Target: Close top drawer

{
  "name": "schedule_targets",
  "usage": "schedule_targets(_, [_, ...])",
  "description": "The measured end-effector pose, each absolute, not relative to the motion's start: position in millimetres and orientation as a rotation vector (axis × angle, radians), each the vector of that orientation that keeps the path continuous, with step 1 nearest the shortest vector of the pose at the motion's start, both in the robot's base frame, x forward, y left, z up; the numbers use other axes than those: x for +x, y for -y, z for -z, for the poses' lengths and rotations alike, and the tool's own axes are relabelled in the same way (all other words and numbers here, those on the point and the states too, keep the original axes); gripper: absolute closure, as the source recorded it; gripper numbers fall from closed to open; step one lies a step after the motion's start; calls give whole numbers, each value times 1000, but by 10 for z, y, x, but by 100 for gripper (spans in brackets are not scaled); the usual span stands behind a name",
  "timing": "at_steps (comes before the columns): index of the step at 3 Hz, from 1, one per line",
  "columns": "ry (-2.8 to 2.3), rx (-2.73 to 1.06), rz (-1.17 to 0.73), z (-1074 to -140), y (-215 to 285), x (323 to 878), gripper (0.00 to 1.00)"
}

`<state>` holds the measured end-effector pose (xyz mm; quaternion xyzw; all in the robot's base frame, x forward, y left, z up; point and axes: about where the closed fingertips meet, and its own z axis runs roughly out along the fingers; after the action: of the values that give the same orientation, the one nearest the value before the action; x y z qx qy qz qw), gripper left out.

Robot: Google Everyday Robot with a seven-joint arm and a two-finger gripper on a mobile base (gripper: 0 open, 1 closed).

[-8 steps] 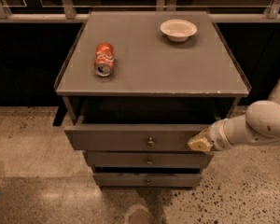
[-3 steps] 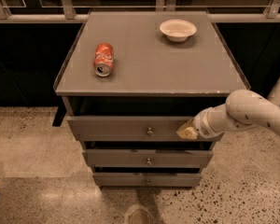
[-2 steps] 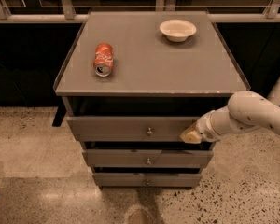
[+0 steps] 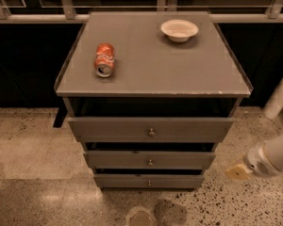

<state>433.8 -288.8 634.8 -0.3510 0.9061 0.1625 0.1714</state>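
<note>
The top drawer (image 4: pixel 113 128) is the wide grey front with a small round knob (image 4: pixel 151 132) just under the cabinet top. Its front sits a little forward of the cabinet frame, with a dark gap above it. My gripper (image 4: pixel 237 171) is at the right, off the cabinet, out from the right end of the drawers. It touches nothing and holds nothing.
Two narrower grey drawers (image 4: pixel 149 160) (image 4: pixel 148 181) sit below the top one. On the cabinet top (image 4: pixel 153 67) lie a red soda can (image 4: pixel 104 59) on its side and a white bowl (image 4: pixel 179 29). A railing and dark windows stand behind. Speckled floor lies around.
The top drawer has been pushed inward from further out. My gripper, which was against the drawer front's right side, has pulled back and to the right, away from the cabinet.
</note>
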Motion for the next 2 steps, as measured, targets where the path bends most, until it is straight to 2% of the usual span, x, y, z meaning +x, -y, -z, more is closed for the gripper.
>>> schedule_targets(2, [-2568, -995, -444, -6444, 2876, 4302, 36])
